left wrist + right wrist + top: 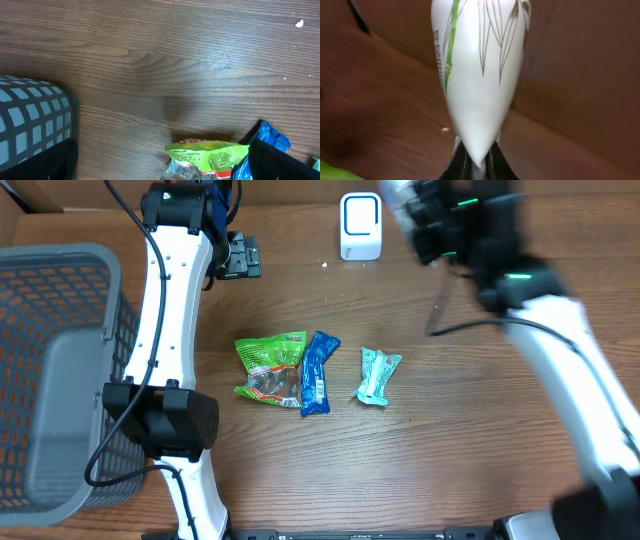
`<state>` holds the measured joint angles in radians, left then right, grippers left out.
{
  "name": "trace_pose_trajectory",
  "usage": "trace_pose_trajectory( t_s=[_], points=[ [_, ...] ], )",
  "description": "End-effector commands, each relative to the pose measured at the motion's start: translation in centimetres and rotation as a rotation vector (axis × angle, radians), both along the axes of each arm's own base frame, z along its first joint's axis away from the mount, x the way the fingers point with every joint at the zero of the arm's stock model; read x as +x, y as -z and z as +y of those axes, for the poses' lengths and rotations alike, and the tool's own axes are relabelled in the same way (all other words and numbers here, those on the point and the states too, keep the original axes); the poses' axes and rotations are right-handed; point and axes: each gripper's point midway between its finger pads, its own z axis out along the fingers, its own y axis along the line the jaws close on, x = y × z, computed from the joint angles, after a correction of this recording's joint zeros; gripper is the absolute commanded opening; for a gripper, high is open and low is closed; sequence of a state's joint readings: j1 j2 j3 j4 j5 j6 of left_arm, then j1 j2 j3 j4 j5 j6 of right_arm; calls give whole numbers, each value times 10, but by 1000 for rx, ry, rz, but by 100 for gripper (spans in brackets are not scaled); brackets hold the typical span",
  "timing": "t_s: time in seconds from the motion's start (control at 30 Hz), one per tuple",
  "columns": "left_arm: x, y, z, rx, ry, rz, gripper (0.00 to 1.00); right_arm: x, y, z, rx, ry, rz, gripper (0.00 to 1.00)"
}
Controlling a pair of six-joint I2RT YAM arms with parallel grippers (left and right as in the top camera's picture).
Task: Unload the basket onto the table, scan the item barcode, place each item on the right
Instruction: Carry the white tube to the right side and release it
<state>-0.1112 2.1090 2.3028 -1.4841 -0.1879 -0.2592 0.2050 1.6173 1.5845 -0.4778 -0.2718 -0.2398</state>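
3 packets (316,373) lie before the scanner (360,226), right of the basket (60,270).

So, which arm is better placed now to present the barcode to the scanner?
Right. The right gripper is shut on the white bamboo-print packet and is close to the white scanner. The left gripper is open and holds nothing.

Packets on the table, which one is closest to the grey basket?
The green packet: it lies furthest left, toward the basket. The blue packet lies against its right edge, and the pale turquoise packet sits apart, further right.
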Motion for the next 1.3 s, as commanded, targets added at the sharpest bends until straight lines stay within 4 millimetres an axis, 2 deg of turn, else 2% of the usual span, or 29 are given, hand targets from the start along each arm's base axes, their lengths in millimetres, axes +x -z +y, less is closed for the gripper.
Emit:
trace_pose_trajectory(
  t_s=[0.0, 0.07, 0.1, 0.13, 0.17, 0.27, 0.4, 0.63, 0.77, 0.93, 1.17, 1.27],
  points=[
    [1, -14, -2, 5, 5, -40, 100, -30, 10, -46, 379, 121, 351, 4],
    [1, -14, -2, 5, 5, -40, 100, -42, 41, -80, 388, 230, 493, 4],
    [1, -14, -2, 5, 5, -40, 100, -47, 51, -91, 393, 264, 535, 4],
    [1, -14, -2, 5, 5, -40, 100, -57, 79, -122, 413, 359, 632, 4],
    [1, -14, -2, 5, 5, -40, 100, -64, 100, -143, 431, 422, 688, 4],
    [1, -14, -2, 5, 5, -40, 99, -75, 145, -181, 470, 534, 769, 4],
    [1, -14, -2, 5, 5, -41, 100, -78, 194, -211, 500, 607, 800, 4],
    [1, -14, -2, 5, 5, -40, 100, -68, 257, -230, 415, 559, 803, 4],
    [1, -14, -2, 5, 5, -40, 100, -70, 278, -241, 302, 535, 799, 4],
    [1, -14, -2, 5, 5, -40, 100, -70, 278, -265, 282, 614, 784, 4],
    [1, -14, -2, 5, 5, -40, 100, -85, 278, -311, 541, 925, 835, 4],
    [1, -14, -2, 5, 5, -40, 100, -93, 280, -322, 625, 1015, 862, 4]
  ],
)
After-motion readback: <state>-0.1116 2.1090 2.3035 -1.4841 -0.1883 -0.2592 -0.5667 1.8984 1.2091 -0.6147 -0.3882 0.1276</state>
